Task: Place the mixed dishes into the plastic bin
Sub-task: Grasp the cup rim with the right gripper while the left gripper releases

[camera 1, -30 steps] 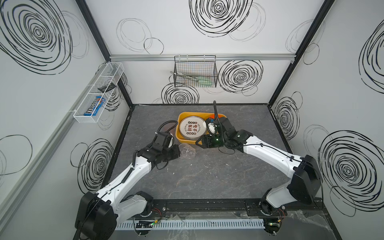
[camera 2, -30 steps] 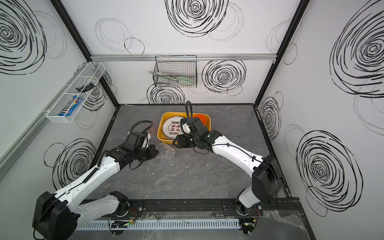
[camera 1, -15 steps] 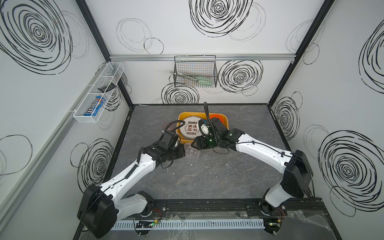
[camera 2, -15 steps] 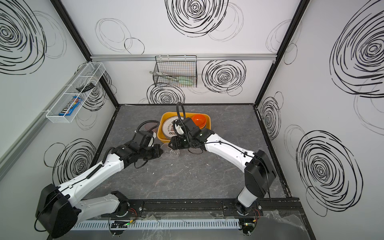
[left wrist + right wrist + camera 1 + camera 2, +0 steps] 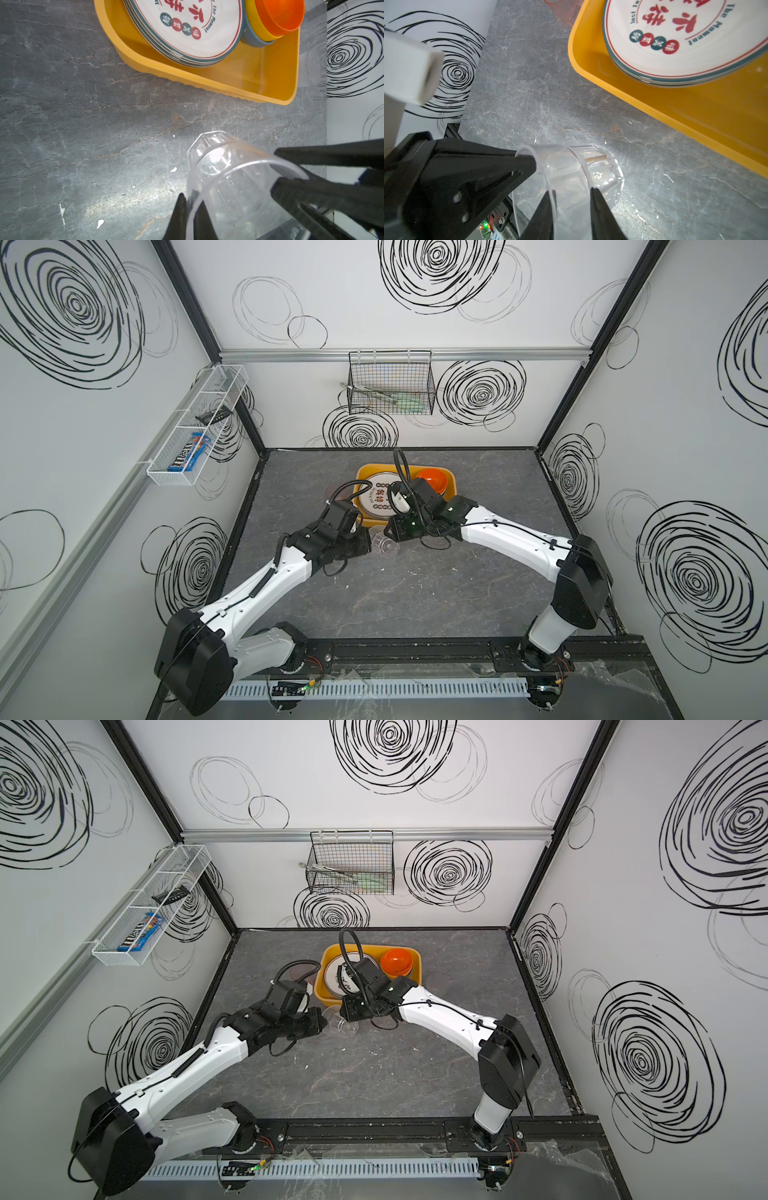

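Right gripper (image 5: 571, 191) leaves plastic bin (image 5: 207, 82); jaws narrowing astride rim of mid-frame clear cup (image 5: 384, 541), grip unclear; left gripper (image 5: 190, 200) pinches cup wall. Likely handover.

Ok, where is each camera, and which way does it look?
Both top views: high up at the front, looking down at the grey table; both arms show.
Left wrist: just behind the left gripper, looking past it at the clear cup and yellow bin.
Right wrist: just behind the right gripper, looking past it at the same cup.
Shared: both wrist views show the cup, bin and plates.
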Controlling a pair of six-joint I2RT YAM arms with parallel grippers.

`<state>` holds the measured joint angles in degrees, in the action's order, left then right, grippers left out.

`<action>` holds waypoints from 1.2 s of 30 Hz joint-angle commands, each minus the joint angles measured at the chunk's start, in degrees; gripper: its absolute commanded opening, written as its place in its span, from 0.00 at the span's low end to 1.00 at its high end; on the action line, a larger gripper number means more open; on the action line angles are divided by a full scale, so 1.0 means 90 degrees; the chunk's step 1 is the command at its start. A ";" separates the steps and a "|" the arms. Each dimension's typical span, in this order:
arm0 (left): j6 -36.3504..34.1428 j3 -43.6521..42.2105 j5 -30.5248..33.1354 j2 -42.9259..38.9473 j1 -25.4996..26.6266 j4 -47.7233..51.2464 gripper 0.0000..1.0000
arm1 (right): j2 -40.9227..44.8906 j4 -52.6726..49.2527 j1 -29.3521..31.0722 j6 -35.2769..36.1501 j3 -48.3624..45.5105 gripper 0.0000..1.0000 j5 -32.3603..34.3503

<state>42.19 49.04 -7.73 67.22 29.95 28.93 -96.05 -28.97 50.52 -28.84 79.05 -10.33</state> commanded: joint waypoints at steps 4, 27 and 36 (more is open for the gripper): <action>0.0102 0.0309 -0.0088 -0.0245 -0.0003 -0.0303 0.12 | 0.0025 -0.0490 -0.0039 0.0045 0.0208 0.18 0.0621; 0.0224 -0.0023 -0.0330 -0.0707 -0.0394 -0.0289 0.41 | 0.0302 -0.1134 -0.0487 0.0224 0.0464 0.05 0.1800; 0.0209 -0.0391 -0.0765 -0.0959 -0.0656 -0.0454 0.48 | 0.0652 -0.1067 -0.1057 0.0320 0.0379 0.05 0.1963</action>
<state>44.03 46.72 -12.53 59.77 24.84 26.85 -93.34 -38.68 42.33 -26.59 81.54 5.58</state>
